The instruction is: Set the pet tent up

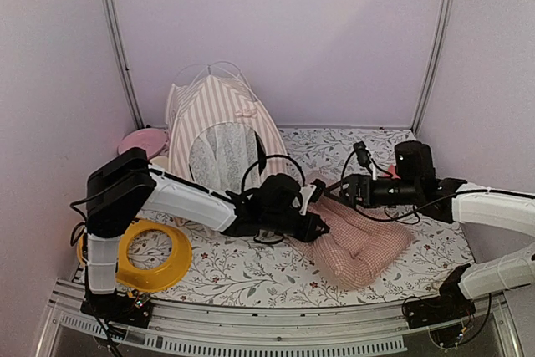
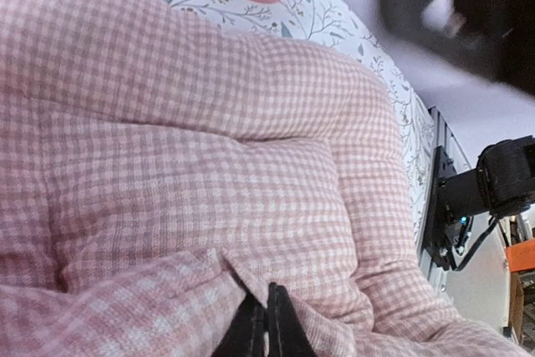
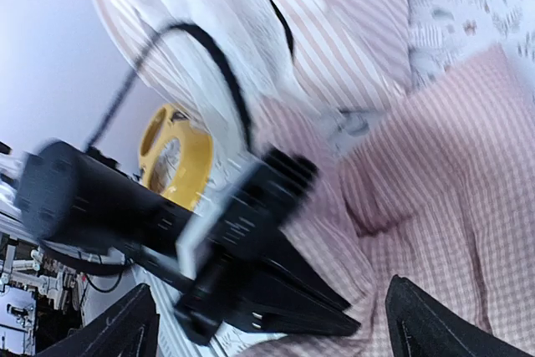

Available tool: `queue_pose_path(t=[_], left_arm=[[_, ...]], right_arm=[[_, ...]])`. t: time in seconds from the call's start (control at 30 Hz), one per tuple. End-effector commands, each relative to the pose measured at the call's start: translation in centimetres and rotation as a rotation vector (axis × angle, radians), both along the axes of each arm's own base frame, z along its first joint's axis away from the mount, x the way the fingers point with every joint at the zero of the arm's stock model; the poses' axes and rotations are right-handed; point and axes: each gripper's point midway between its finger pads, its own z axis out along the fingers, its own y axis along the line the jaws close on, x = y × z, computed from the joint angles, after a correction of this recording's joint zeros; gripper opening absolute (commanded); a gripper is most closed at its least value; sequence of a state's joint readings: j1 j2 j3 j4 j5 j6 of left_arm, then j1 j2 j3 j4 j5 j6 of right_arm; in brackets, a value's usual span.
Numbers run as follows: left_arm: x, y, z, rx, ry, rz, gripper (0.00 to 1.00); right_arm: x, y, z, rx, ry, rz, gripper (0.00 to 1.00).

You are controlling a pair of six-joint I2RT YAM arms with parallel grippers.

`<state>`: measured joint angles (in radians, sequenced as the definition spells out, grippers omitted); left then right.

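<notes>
The pet tent [image 1: 219, 135] is seen upright at ten o'clock from the cushion [image 1: 364, 244]. The cushion's edge is pinched by the left gripper [image 2: 267, 328]; the right gripper [image 1: 344, 187] is spread wide, empty. The cushion should be drawn low toward the tent's door.

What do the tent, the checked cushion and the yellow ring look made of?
Pet tent: thin striped fabric, matte, draping in soft folds. Its door panel is sheer mesh, see-through. Cushion: quilted gingham cloth, matte; puffed stitched panels suggest soft filling. Yellow ring: probably moulded plastic, smooth uniform colour with slight sheen; can't confirm.
</notes>
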<state>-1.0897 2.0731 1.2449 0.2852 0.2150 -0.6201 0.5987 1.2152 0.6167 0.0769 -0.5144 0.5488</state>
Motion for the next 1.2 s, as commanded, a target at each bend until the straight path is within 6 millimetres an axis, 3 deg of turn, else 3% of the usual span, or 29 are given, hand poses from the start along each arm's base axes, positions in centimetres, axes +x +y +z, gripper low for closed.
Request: queue_pose_path(t=[0.0, 0.07, 0.17, 0.27, 0.43, 0.67, 0.83, 0.9, 1.07, 1.17], left_arm=[[0.4, 0.9, -1.7, 0.066, 0.011, 0.015, 0.05], [0.3, 1.1, -0.8, 0.047, -0.002, 0.011, 0.10], [-0.1, 1.8, 1.1, 0.012, -0.026, 0.007, 0.30], [-0.6, 3.1, 5.2, -0.053, -0.063, 0.031, 0.40], [-0.6, 8.0, 8.5, -0.038, -0.115, 0.148, 0.51], [-1.7, 15.3, 5.6, 0.080, -0.076, 0.252, 0.57], [-2.8, 20.3, 3.4, 0.172, -0.040, 0.338, 0.60], [-3.4, 22.3, 1.3, 0.216, -0.006, 0.364, 0.62], [-4.5, 24.5, -2.8, 0.308, 0.050, 0.367, 0.67], [-4.5, 23.8, -4.2, 0.301, 0.050, 0.335, 0.70]], right_arm=[[3.5, -1.4, 3.9, -0.049, -0.167, -0.120, 0.99], [5.7, -2.4, 3.0, -0.101, -0.145, -0.169, 0.98], [8.2, -3.0, 2.1, -0.144, -0.137, -0.196, 0.98], [9.7, -2.1, 2.2, -0.157, -0.170, -0.161, 0.98], [11.7, -0.4, 1.4, -0.179, -0.178, -0.082, 0.99], [14.9, -0.1, -3.3, -0.240, -0.094, -0.056, 0.99], [15.6, -0.2, -6.3, -0.296, -0.058, -0.040, 0.95], [15.5, 0.1, -7.2, -0.297, -0.040, -0.018, 0.91], [15.2, 0.0, -9.4, -0.326, 0.009, 0.000, 0.80], [15.0, 0.0, -9.6, -0.329, 0.018, 0.004, 0.66]])
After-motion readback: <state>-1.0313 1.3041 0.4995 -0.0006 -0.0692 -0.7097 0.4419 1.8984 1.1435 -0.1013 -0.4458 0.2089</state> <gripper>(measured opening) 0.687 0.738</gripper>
